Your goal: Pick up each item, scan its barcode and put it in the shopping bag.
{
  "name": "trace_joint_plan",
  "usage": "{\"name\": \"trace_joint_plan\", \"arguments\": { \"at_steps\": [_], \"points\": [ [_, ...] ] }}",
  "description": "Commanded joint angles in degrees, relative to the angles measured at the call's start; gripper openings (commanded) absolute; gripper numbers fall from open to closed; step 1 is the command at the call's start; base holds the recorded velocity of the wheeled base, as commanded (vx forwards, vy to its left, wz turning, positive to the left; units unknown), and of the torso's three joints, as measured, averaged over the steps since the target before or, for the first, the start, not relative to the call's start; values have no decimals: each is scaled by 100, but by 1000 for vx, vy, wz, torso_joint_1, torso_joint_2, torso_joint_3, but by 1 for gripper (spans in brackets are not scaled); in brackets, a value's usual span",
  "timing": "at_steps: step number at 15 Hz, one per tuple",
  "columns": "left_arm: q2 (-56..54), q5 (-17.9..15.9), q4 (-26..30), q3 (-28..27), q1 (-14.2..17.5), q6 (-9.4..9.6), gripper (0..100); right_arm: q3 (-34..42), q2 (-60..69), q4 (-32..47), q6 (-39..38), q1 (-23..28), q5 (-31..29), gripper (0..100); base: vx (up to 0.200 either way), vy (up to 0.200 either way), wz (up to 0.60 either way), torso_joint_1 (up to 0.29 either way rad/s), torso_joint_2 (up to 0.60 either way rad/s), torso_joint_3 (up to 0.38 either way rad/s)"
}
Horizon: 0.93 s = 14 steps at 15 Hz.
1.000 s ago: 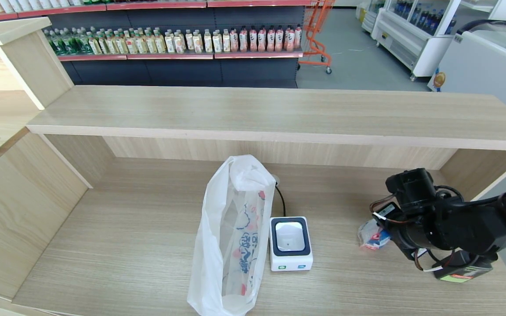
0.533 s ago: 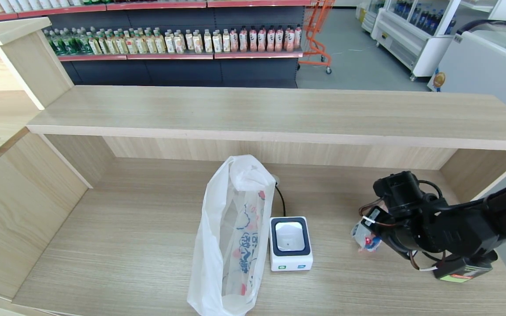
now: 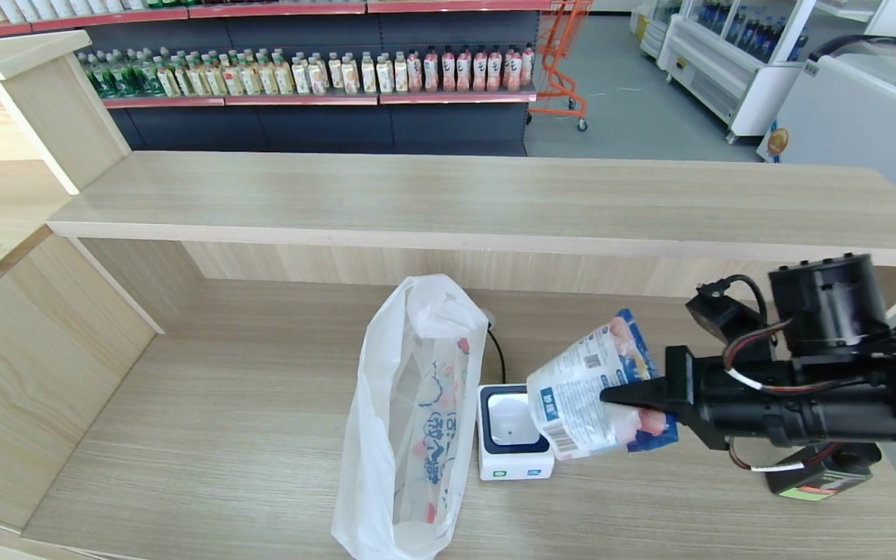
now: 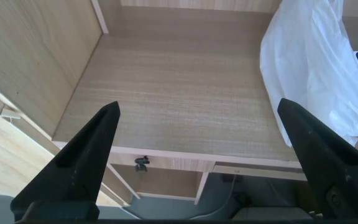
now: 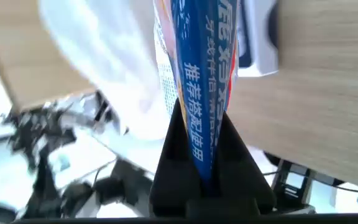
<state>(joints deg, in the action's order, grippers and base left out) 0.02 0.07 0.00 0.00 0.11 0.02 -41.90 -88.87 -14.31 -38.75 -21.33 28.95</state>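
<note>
Once clamped tight on pouch (image 3: 580,381) with right gripper (image 3: 611,395), lifted it off counter (image 3: 261,435) and swung it leftward over scanner (image 3: 514,464), beside bag (image 3: 409,404); scanning apparently begun, bagging not yet.

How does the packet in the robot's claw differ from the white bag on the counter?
The packet hangs in the air, pinched by the right gripper near the scanner; the shopping bag rests on the counter. The packet is blue and white with print all over; the shopping bag is translucent white, with blue lettering and pink spots printed on it. The packet looks clearly smaller than the shopping bag. Both are soft plastic.
</note>
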Motion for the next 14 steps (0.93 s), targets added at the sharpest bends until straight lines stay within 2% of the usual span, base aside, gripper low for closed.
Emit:
{"name": "trace_joint_plan", "arguments": {
  "at_steps": [1,3,5,9,11,14],
  "points": [
    [-2,1,0,0,7,-2,100,428,1126,-10,826,252,1534,0,0,0,0,0,0,0],
    [-2,1,0,0,7,-2,100,560,1214,-1,1309,235,2281,0,0,0,0,0,0,0],
    [-2,1,0,0,7,6,100,657,1302,16,1397,112,2695,0,0,0,0,0,0,0],
    [-2,1,0,0,7,-2,100,727,1337,95,1274,-73,2695,0,0,0,0,0,0,0],
    [-2,1,0,0,7,6,100,753,1390,95,773,-143,2695,0,0,0,0,0,0,0],
    [-2,1,0,0,7,-2,100,789,1355,95,746,-398,2633,0,0,0,0,0,0,0]
  ]
}}
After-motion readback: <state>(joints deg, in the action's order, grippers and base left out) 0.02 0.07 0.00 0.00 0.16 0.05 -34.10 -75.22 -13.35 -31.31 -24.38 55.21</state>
